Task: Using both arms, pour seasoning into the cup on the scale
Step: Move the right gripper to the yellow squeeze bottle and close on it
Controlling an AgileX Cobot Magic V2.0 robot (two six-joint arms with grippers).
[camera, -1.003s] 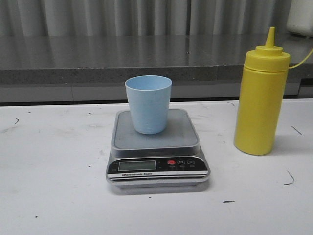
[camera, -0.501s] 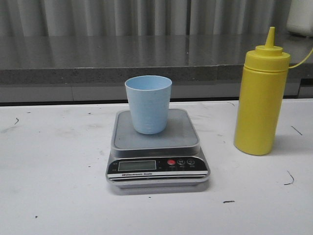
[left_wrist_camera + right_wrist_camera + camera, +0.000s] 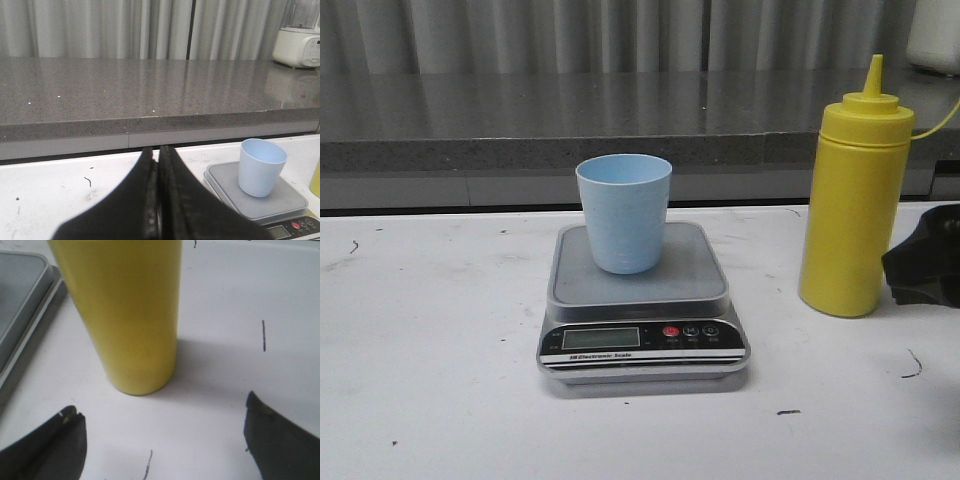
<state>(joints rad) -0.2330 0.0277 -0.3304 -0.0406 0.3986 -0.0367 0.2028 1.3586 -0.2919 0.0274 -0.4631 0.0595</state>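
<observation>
One line of print, on the front of the scale

The scale (image 3: 642,305) carries the only wording that can be made out: a white line along the dark band of its front panel, just below the LCD display (image 3: 601,338), which appears to read "Electronic Scale" after a small mark too fine to decipher. The display itself shows no digits that can be read. To the right of the display, the red button (image 3: 670,331) and the two dark buttons (image 3: 700,331) bear tiny symbols and captions too small to tell. In the left wrist view the panel is cut off and blurred; nothing there is legible.
</observation>
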